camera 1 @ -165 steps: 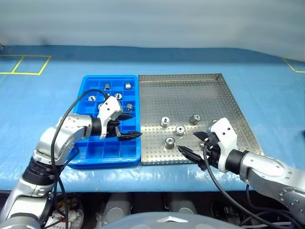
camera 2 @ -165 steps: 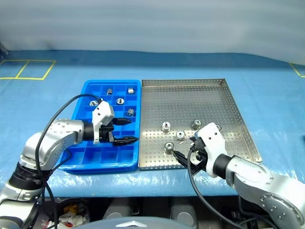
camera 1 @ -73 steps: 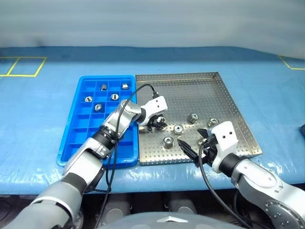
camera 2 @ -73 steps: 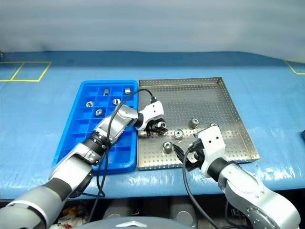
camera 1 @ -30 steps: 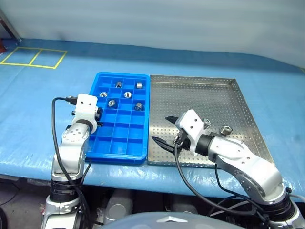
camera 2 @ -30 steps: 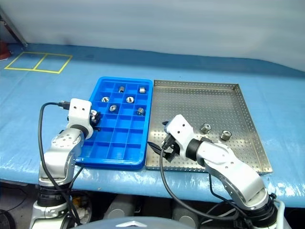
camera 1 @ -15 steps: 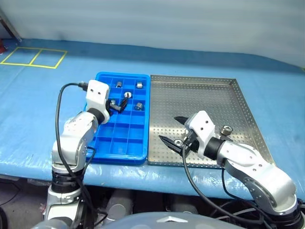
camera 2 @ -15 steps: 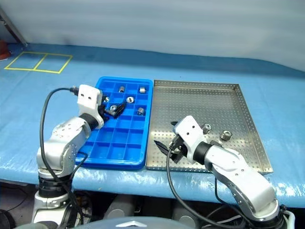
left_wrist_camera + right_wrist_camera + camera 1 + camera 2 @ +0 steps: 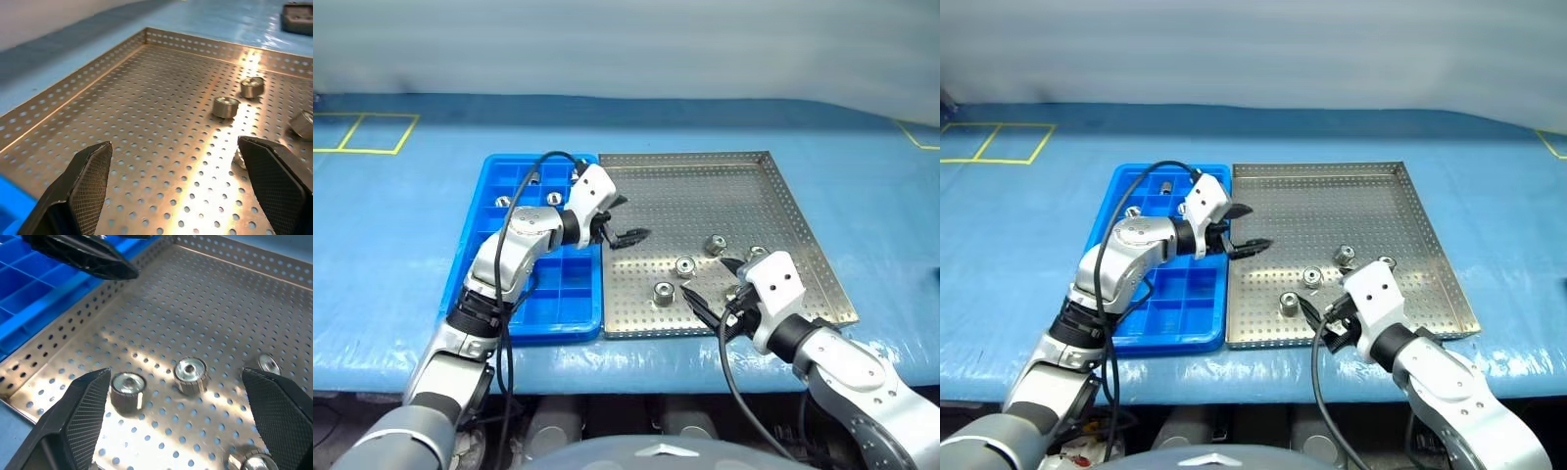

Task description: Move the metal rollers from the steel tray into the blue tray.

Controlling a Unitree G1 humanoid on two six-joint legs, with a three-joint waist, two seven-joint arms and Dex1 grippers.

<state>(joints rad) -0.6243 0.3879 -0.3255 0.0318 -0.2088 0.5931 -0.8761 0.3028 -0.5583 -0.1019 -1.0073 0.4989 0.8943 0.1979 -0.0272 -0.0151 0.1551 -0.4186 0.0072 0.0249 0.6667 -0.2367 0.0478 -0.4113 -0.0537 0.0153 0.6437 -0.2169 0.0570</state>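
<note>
Looks like a lab or test workshop to me: I see a bench under a blue table covering (image 9: 391,245), yellow tape squares (image 9: 362,132) marked on it, and a plain pale backdrop (image 9: 626,44).

A bench (image 9: 401,255) covered in a slightly wrinkled, glossy blue sheet spans the scene. Yellow tape lines (image 9: 357,132) mark squares on the sheet near the bench's far left corner, and another yellow line (image 9: 917,133) sits near its far right edge. Behind the bench stands a plain pale wall (image 9: 626,44). Soft, even light falls across the bench.
</note>
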